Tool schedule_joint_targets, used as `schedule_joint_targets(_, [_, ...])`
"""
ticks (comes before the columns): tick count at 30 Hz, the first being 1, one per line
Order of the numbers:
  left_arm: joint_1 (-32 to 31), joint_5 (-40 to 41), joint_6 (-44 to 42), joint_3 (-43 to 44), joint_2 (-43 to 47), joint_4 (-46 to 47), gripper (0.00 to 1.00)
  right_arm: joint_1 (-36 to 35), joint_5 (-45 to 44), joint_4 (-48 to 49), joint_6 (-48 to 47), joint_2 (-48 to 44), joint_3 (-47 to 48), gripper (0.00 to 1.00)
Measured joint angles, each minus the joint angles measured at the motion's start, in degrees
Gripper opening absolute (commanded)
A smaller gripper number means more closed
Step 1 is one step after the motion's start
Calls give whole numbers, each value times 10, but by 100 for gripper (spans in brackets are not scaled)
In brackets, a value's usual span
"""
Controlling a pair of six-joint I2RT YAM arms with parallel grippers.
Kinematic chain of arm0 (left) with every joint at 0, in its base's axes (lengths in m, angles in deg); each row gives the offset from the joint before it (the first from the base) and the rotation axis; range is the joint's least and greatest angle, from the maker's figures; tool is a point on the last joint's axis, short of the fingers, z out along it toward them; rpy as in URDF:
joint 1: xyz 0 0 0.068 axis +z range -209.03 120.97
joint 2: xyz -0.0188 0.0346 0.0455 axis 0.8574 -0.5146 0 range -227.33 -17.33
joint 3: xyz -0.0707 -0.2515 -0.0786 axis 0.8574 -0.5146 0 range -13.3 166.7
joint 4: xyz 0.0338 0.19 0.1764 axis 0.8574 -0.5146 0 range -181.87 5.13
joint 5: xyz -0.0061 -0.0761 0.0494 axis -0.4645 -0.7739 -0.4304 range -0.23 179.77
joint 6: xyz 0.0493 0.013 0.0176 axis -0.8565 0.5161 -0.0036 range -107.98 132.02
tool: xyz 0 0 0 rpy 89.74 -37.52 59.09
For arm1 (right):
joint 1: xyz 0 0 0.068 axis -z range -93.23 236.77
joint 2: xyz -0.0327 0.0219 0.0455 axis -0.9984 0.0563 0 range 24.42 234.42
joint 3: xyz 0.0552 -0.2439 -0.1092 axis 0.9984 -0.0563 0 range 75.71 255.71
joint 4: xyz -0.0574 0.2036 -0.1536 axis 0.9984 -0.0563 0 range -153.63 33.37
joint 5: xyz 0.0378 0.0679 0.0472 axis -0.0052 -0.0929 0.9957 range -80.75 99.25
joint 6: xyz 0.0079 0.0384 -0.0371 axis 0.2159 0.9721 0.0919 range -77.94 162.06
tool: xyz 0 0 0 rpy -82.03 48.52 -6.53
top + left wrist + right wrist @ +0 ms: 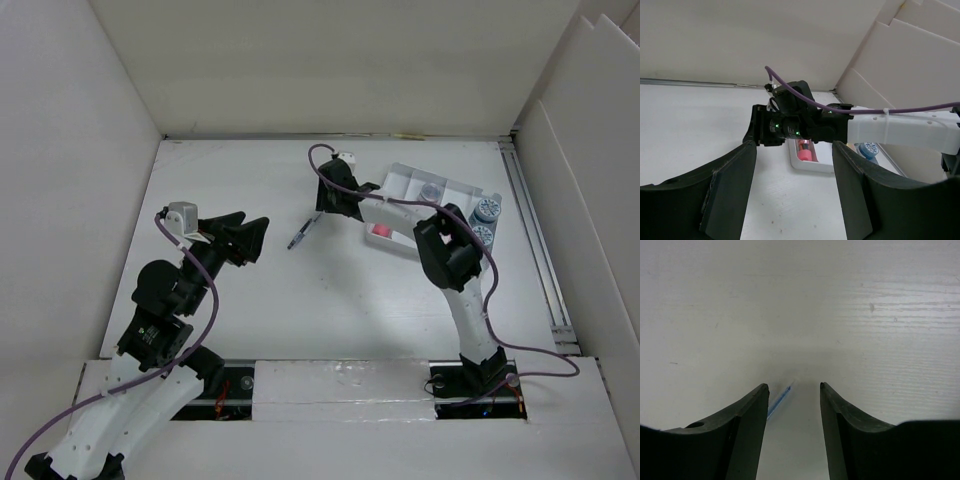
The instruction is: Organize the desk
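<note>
I have the right arm (400,212) stretched across the worktop (230,170), which fills the whole floor between the white walls; its jaws point down over a blue pen (300,234) lying loose just left of the white tray (410,178). In the wrist view the jaws stand apart with nothing clamped; the pen (779,401) shows beside one finger rather than centred in the gap, so I judge a small sideways correction is needed before any close, or the finger may nudge it away. The tray sits toward the far right corner and holds a pink item (382,232) in one compartment; two blue-grey round pieces (487,210) sit at its right edge, in it or beside it I cannot tell. The left arm (165,300) hangs over the left side, jaws apart and empty, aimed at the tray; I read that as parked clear of the right arm's reach.
</note>
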Motion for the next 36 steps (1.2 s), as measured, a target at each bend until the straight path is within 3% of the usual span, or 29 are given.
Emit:
schedule_joint_targets(21, [0,-2,0,0,-5,0,58,-22,-37,-80,-12,51,83,47])
schedule_joint_targets(36, [0,-4,0,0,-3,0,58,-39,-64,-48,-10,24,8,47])
